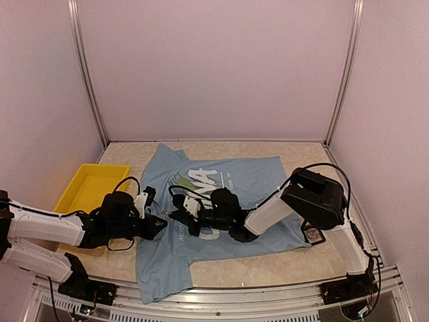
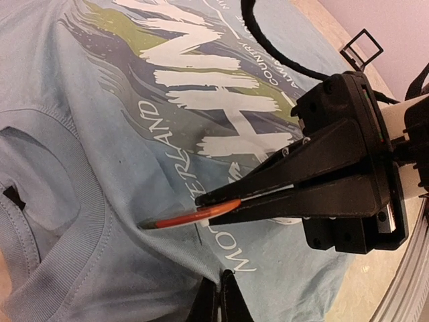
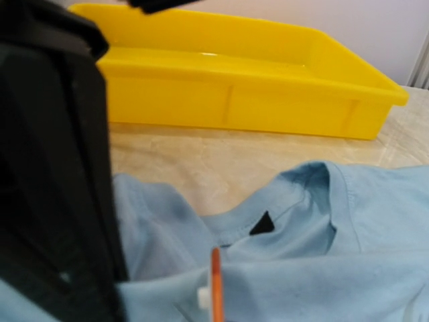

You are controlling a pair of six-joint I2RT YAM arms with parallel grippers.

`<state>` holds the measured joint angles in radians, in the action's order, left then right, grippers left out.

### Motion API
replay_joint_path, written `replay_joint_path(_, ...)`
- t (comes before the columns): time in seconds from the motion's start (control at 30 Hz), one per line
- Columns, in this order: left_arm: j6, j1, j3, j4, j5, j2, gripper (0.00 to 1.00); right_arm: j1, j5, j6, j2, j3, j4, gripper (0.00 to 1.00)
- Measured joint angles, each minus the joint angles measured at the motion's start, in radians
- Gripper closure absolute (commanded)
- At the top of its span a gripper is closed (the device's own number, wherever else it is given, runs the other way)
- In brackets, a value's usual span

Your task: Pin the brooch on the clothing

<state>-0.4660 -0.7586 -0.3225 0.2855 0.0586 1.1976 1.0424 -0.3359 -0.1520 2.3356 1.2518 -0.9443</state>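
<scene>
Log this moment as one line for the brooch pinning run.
right fingers: shut on orange brooch, low over T-shirt print | left fingers: shut, at T-shirt near collar

The right gripper (image 2: 209, 201) reaches in from the right, jaws clamped on a thin orange brooch (image 2: 191, 217) held edge-on over the light blue T-shirt (image 2: 87, 100), near its ribbed collar (image 2: 80, 221). The left gripper (image 2: 219, 295), fingertips together, meets the fabric near the collar.
</scene>
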Motion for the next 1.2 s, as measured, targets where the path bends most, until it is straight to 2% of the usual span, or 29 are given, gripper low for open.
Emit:
replay_joint_path(0.3, -0.001, 0.022, 0.000, 0.006, 0.025, 0.000, 1.00, 0.002, 0.016, -0.016, 0.002, -0.051, -0.042, 1.00)
replay_joint_path(0.8, -0.001, 0.034, 0.000, 0.006, 0.039, -0.009, 1.00, 0.032, 0.016, -0.030, 0.034, -0.035, -0.060, 1.00)
replay_joint_path(0.83, -0.001, 0.034, 0.000, 0.006, 0.039, -0.009, 0.97, 0.032, 0.013, -0.028, 0.034, -0.035, -0.060, 1.00)
replay_joint_path(0.93, -0.002, 0.034, 0.000, 0.003, 0.038, -0.010, 0.76, 0.029, -0.003, -0.011, 0.034, -0.035, -0.060, 1.00)
replay_joint_path(1.03, -0.010, 0.034, 0.002, -0.005, 0.025, -0.021, 0.62, 0.023, -0.033, 0.021, 0.034, -0.037, -0.058, 1.00)
replay_joint_path(1.2, -0.021, 0.016, 0.064, 0.003, -0.063, -0.133, 0.57, 0.018, -0.143, 0.077, 0.034, -0.037, -0.083, 1.00)
